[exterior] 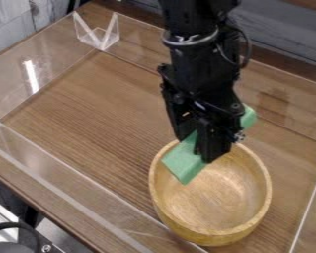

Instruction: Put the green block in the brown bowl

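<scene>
The hand [211, 148] grips the green block [190, 162] mid-length, tilted, its lower end over the brown bowl [213, 195].

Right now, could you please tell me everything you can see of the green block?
The green block is a flat, elongated bar, plain bright green and matte. It is held tilted, its lower end over the far-left part of the bowl, its upper end showing right of the gripper. The gripper is shut on its middle, hiding that part. Whether the lower end touches the bowl cannot be told.
</scene>
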`<state>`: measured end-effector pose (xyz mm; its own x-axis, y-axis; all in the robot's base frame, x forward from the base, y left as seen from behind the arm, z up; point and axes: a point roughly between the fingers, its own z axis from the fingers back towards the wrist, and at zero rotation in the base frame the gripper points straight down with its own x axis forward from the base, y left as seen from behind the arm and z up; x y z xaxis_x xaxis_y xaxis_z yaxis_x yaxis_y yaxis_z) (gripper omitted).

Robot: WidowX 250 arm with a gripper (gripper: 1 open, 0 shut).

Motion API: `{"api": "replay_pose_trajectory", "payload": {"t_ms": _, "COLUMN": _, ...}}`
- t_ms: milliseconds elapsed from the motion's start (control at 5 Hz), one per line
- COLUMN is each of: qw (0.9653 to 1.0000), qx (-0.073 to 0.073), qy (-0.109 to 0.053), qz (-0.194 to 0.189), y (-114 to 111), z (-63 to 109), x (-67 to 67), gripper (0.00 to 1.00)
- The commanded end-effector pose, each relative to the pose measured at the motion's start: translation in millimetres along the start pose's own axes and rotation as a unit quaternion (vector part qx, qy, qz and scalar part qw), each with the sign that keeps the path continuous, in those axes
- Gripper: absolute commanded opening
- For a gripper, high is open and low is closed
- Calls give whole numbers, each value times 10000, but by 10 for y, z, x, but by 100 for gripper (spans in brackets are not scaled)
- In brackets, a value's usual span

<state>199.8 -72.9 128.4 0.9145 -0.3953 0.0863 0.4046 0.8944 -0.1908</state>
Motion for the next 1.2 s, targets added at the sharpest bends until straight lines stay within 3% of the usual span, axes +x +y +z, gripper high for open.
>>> {"api": "replay_pose_trajectory", "payload": {"t_ms": 0, "qw": 9995, "qx": 88, "qy": -286, "qz": 55, "y": -45, "z": 98, "x": 37, "gripper": 0}}
{"api": "replay_pose_trajectory", "payload": {"t_ms": 400, "qw": 9986, "qx": 153, "qy": -445, "qz": 258, "y": -86, "z": 109, "x": 34, "gripper": 0}}
{"api": "replay_pose_trajectory", "payload": {"t_ms": 1000, "qw": 9982, "qx": 171, "qy": -482, "qz": 316, "y": -1, "z": -61, "x": 74, "gripper": 0}}
